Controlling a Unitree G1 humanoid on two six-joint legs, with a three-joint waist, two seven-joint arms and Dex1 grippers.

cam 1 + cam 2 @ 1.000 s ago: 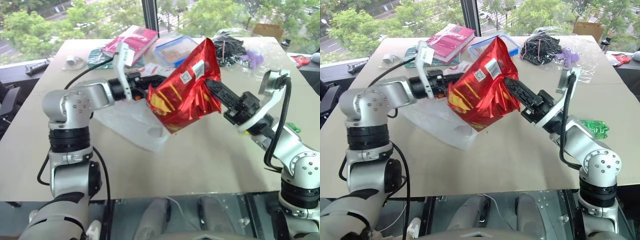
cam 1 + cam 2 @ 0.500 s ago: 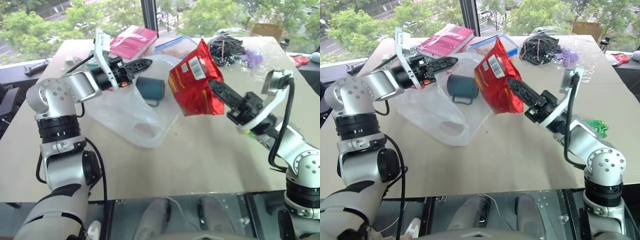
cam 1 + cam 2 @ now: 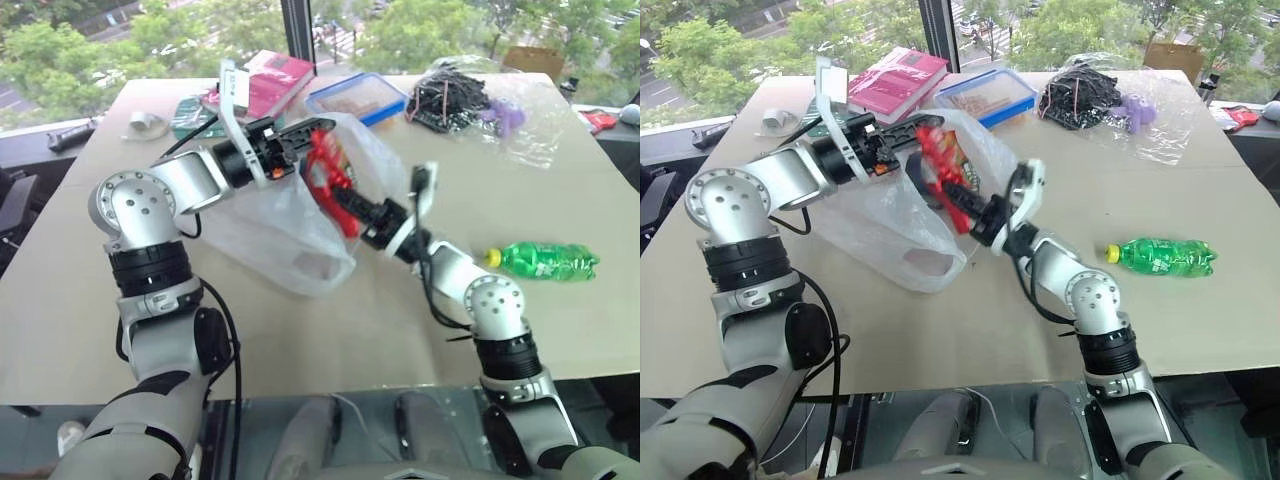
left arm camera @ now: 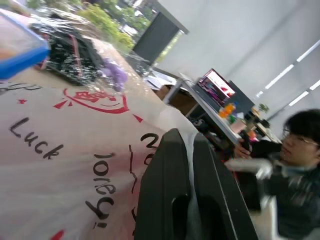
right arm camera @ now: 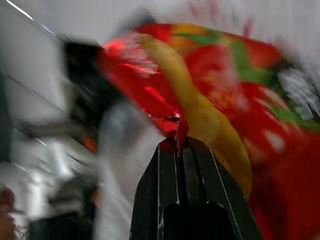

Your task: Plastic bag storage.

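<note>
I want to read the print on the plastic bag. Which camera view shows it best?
The left wrist view: the plastic bag is close, with red marks and black lettering clear, pinched by the left claw. In both eye views the bag shows whole but the print is too small. In the right wrist view it is blurred.

"Office floor, would you say?"

"Looks it. There's a person seated over there, and a lit monitor on a desk behind."

"And high up. Treetops and a road show through the big window."

"The bench is plain board, loaded with odd test items: a green bottle, a red book, a blue-lidded box."
</note>
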